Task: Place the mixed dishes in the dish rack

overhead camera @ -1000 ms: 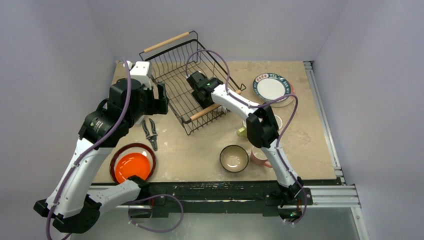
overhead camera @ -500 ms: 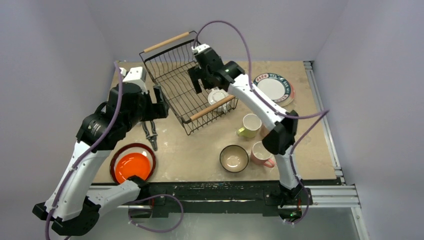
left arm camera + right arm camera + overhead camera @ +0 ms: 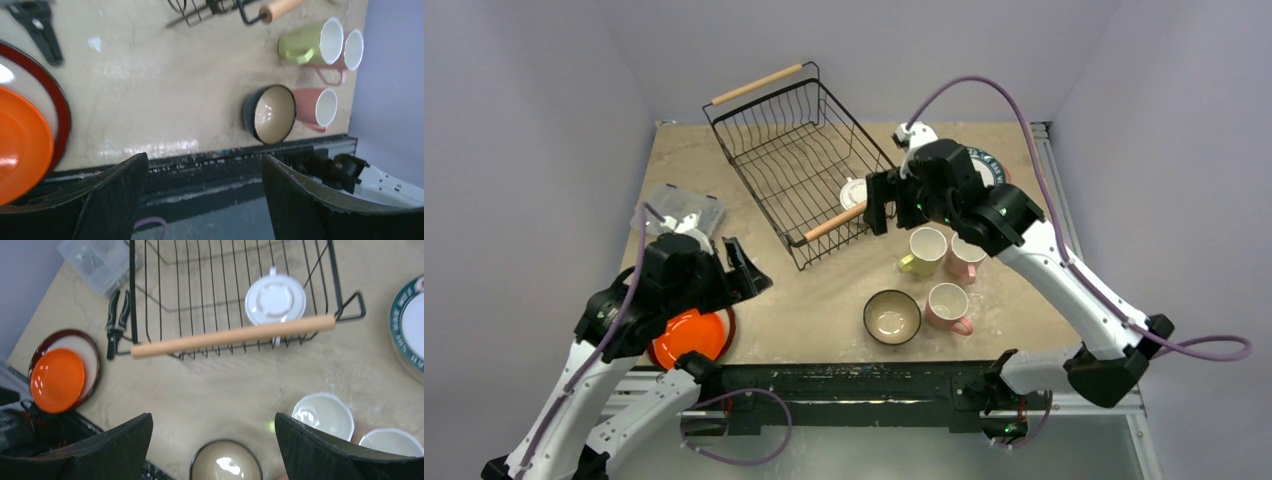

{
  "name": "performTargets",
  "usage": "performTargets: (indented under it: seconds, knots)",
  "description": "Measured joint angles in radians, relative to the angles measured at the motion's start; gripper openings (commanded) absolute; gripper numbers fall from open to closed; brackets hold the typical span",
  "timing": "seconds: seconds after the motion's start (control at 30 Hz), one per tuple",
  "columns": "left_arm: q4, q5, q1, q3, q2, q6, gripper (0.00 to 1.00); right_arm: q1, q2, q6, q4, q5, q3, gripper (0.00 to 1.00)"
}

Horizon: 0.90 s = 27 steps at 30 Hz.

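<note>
Inside the dish rack point(image 3: 784, 160), only the white two-handled cup point(image 3: 275, 299) sits, apparently upside down, just behind the near wooden handle point(image 3: 232, 335). Everything else waits on the surface point(image 3: 814, 300): the yellow-green mug point(image 3: 922, 249), two pink mugs point(image 3: 948, 305), the teal bowl point(image 3: 892, 317), the teal-rimmed plates point(image 3: 407, 330) at the right, and the orange plate point(image 3: 690, 336) stacked on the dark red-rimmed plate point(image 3: 85, 342). Both the left tool point(image 3: 202, 157) and right tool point(image 3: 212, 417) are spread wide and carry nothing. I judge the loading barely begun: one dish in, the rest to go.
</note>
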Motion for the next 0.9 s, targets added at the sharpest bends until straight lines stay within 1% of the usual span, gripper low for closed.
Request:
performTargets:
  seconds: [0.13,0.2,0.33,0.47,0.6,0.73,0.9]
  knots:
    - [0.065,0.186,-0.005,-0.161,0.012,-0.080,0.86,0.000,-0.131,0.045,0.007,-0.068,-0.177,0.93]
    - [0.105,0.240,-0.031,-0.220,0.035,-0.125,0.86,0.000,-0.185,0.066,0.006,-0.086,-0.234,0.93]
    - [0.198,0.277,-0.158,-0.253,0.127,-0.183,0.86,0.000,-0.251,0.104,0.013,-0.103,-0.284,0.93]
    - [0.293,0.262,-0.270,-0.245,0.251,-0.198,0.83,0.000,-0.319,0.146,0.023,-0.114,-0.337,0.92]
    - [0.328,0.199,-0.369,-0.172,0.421,-0.172,0.80,0.000,-0.387,0.196,0.024,-0.137,-0.395,0.92]
    - [0.368,0.152,-0.425,-0.091,0.584,-0.143,0.73,0.000,-0.433,0.243,0.018,-0.161,-0.446,0.91]
    - [0.396,0.109,-0.458,-0.001,0.765,-0.104,0.68,0.000,-0.468,0.288,0.005,-0.146,-0.475,0.91]
